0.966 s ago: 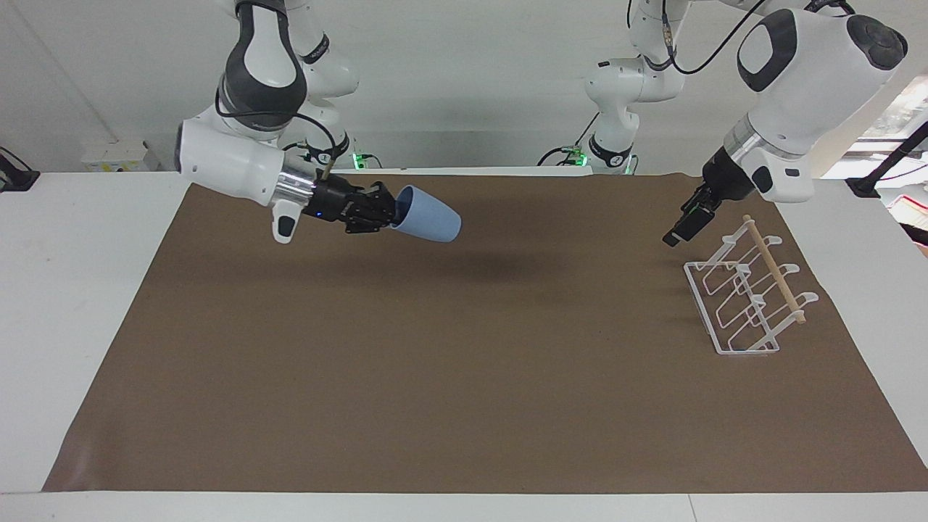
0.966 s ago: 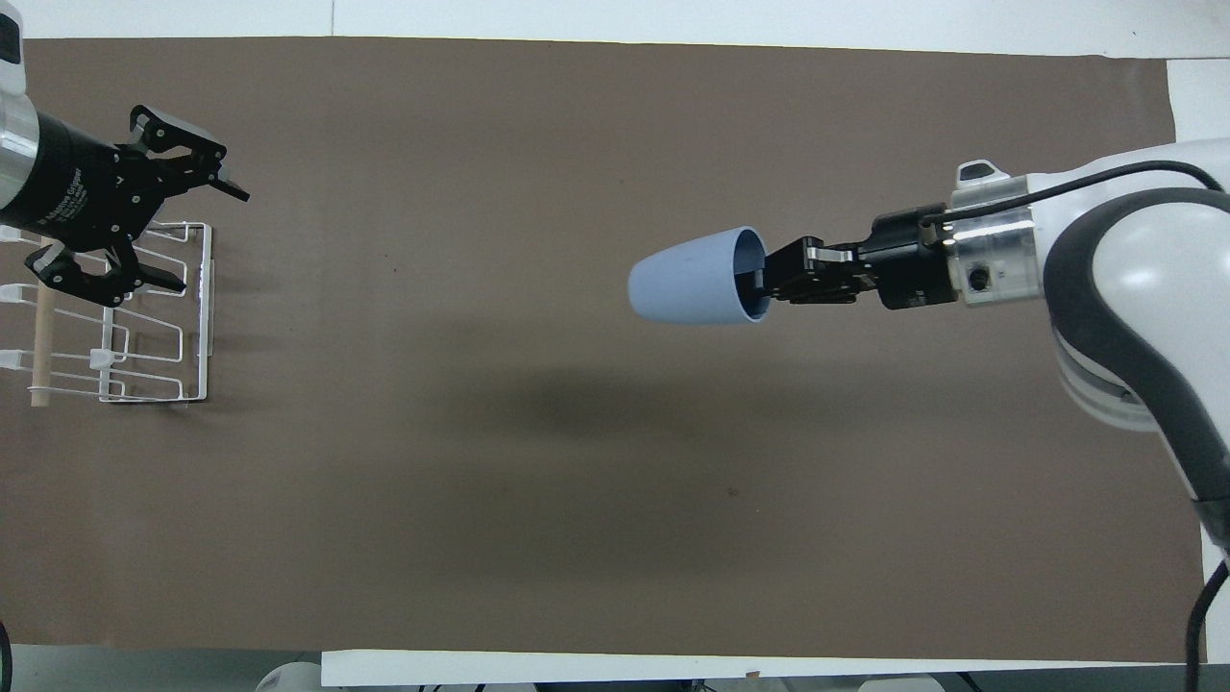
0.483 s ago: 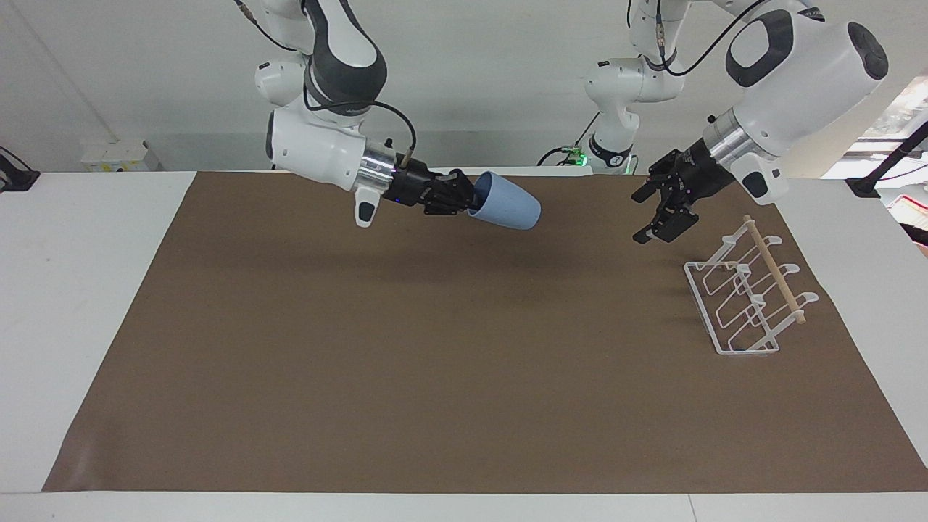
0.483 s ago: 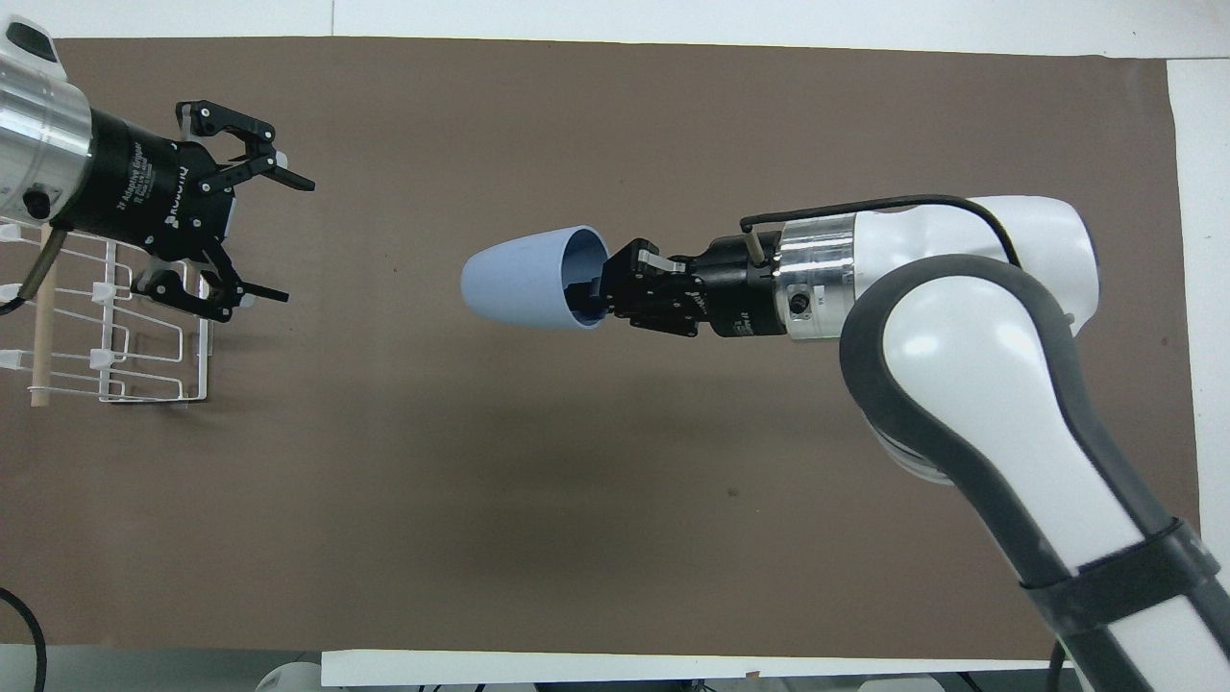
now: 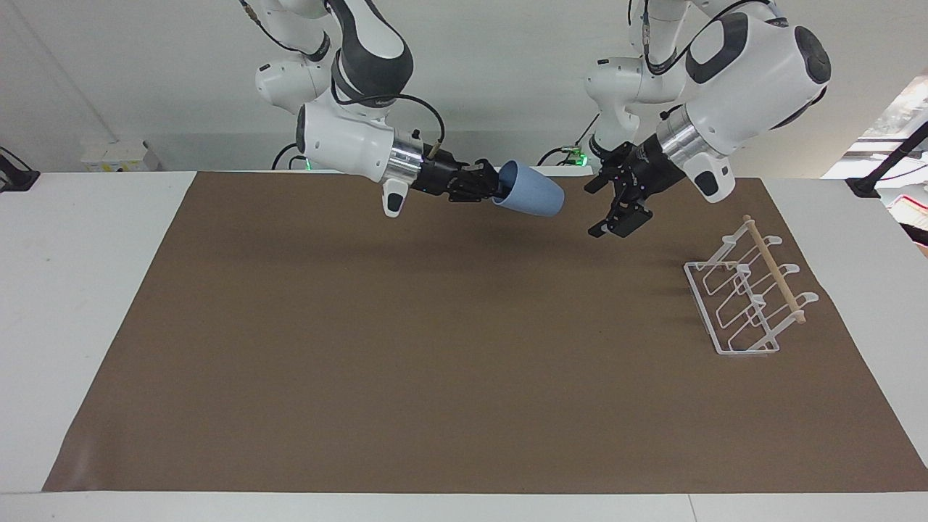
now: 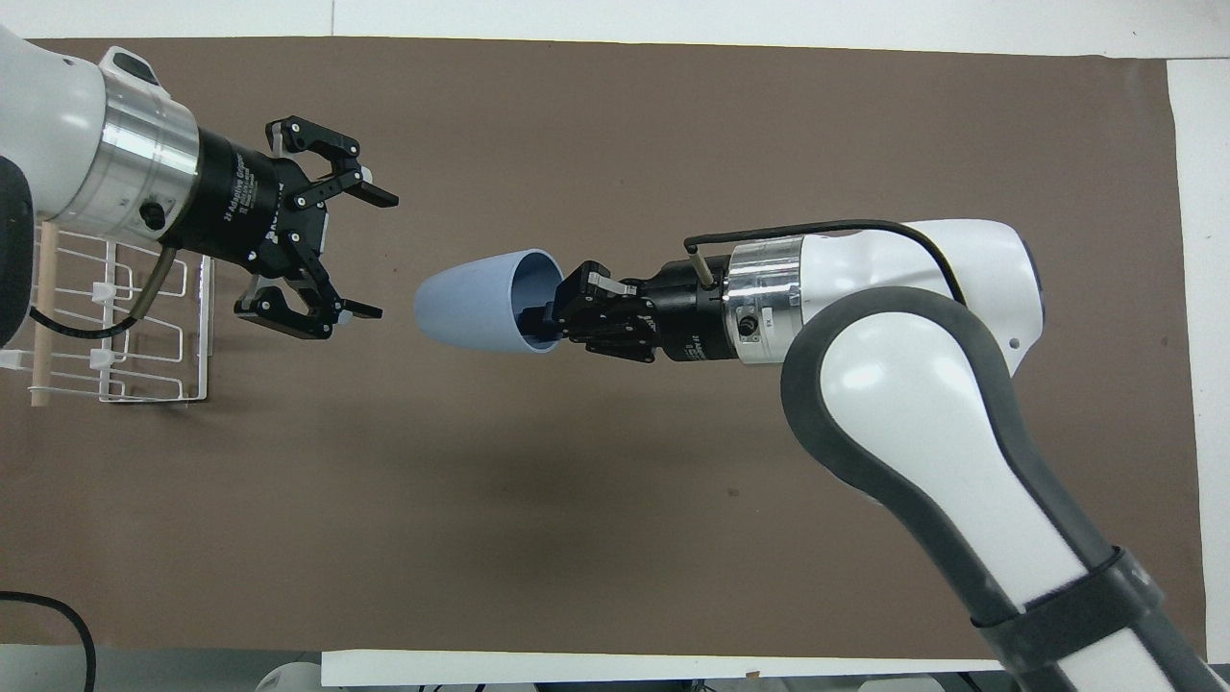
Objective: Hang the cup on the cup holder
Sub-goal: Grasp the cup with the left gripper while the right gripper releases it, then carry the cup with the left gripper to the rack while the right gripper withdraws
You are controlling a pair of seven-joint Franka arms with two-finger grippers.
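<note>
The light-blue cup hangs on its side in the air over the brown mat, its base pointing toward the left arm's end. My right gripper is shut on the cup's rim, with one finger inside the mouth. My left gripper is open and empty, in the air facing the cup's base, a short gap away and not touching it. The white wire cup holder with its wooden dowel stands on the mat at the left arm's end, partly covered by the left arm in the overhead view.
A brown mat covers most of the white table. Nothing else lies on it besides the cup holder.
My right gripper has carried the cup toward the left arm's end of the table. My left gripper has moved from over the cup holder toward the cup, staying open.
</note>
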